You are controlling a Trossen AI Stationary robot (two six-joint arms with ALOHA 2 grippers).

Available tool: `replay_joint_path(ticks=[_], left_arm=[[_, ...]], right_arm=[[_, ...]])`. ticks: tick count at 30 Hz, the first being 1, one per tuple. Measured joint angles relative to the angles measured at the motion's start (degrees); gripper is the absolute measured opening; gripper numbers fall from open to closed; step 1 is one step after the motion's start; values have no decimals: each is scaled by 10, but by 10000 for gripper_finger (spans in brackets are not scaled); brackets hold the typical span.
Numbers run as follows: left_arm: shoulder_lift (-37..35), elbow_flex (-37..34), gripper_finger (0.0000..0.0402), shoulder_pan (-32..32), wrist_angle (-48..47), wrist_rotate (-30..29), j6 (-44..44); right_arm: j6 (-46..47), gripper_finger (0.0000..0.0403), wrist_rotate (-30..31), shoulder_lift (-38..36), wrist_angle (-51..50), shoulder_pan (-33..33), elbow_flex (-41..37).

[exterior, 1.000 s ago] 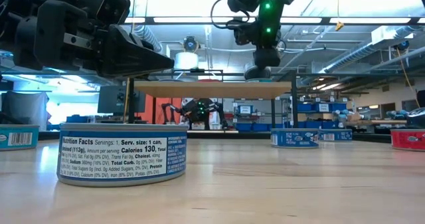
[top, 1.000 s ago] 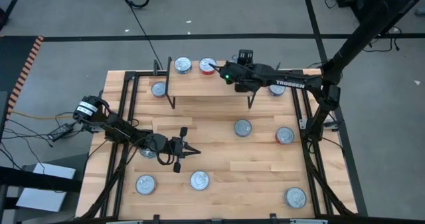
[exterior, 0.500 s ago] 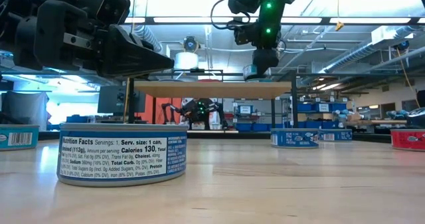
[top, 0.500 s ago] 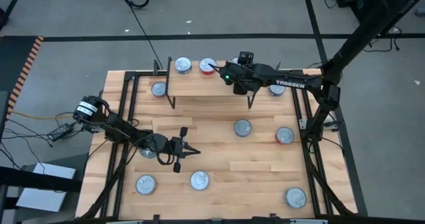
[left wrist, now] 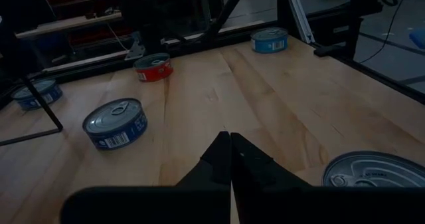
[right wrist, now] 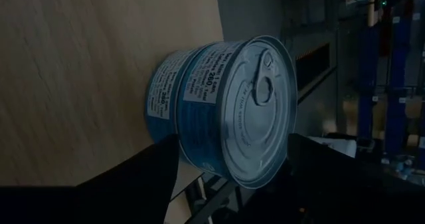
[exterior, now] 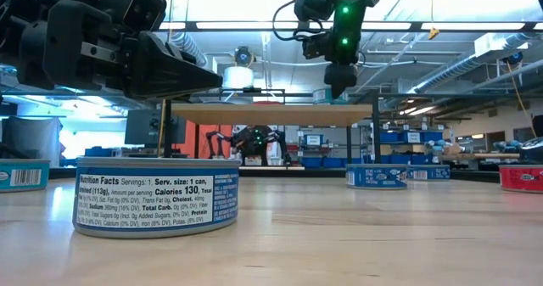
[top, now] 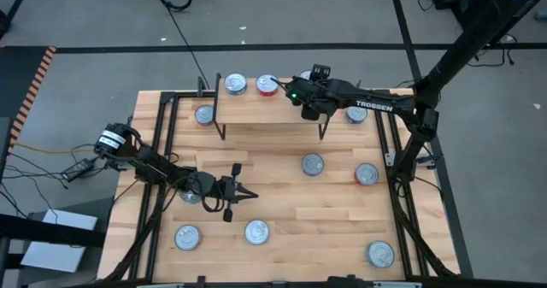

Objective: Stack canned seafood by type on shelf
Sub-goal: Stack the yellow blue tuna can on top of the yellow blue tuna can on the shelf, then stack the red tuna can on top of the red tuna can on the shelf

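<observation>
Your right tool (top: 305,85) hangs over the right back part of the shelf (top: 265,106), fingers spread wide and gripping nothing. In its wrist view a blue can (right wrist: 222,110) stands on top of another blue can on the shelf plank, right between the 2 open fingers, label and pull-tab lid in plain sight; whether the fingers touch it you cannot tell. From above, that can is mostly hidden by the tool.

2 more cans sit on the shelf's back edge: a silver-topped can (top: 235,85) at the left and a red can (top: 267,85) just beside it, near the right tool.

Your left tool (top: 244,193) rests low over the table (top: 282,211) in front of the shelf, fingers pressed shut on nothing, tips pointing toward the middle. A can (top: 190,195) lies under that arm.

The other cans are spread over the table: 1 left of the shelf, 1 right of it, 2 at mid-right, 3 along the front.
</observation>
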Motion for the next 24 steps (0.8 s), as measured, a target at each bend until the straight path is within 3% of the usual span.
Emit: replay_joint_path(ticks=[8, 13, 17, 24], left_arm=[[0, 0, 2, 0, 0, 0, 0], [0, 0, 2, 0, 0, 0, 0], [0, 0, 2, 0, 0, 0, 0], [0, 0, 2, -2, -15, 0, -5]], right_arm=[[14, 279, 19, 0, -57, 33, 40], [66, 249, 18, -2, -86, 73, 70], [113, 189, -7, -2, -97, 106, 68], [171, 34, -17, 0, -53, 144, -3]])
